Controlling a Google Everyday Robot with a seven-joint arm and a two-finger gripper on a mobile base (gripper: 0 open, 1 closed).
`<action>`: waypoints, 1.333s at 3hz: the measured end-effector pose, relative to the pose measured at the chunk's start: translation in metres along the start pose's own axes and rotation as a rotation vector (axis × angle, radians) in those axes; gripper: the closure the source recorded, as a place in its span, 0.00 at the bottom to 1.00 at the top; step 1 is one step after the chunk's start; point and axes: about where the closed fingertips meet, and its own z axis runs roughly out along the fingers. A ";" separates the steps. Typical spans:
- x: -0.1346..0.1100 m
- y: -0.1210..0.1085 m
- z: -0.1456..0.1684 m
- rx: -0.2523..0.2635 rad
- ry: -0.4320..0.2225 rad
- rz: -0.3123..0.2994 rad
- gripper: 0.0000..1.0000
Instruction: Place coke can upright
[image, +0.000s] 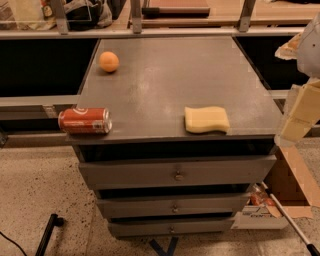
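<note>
Coke can lies on its side at the tabletop's front-left corner, one end apparently past the edge; gripper sits far right beyond the yellow sponge, grip state untellable; best to clamp mid-body without nudging it outward.

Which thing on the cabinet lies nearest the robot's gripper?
The yellow sponge, at the front right; the gripper hangs just right of it. The coke can and orange ball sit far left.

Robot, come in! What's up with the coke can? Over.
Gripper at far right, beside the cabinet. Coke can lying on its side at front-left corner, not yet upright. Sponge lies between them; orange ball at back-left.
</note>
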 end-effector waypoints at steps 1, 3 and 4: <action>-0.003 -0.001 -0.001 0.010 -0.001 -0.007 0.00; -0.128 -0.025 0.017 0.037 -0.051 -0.213 0.00; -0.214 -0.031 0.033 0.028 -0.056 -0.308 0.00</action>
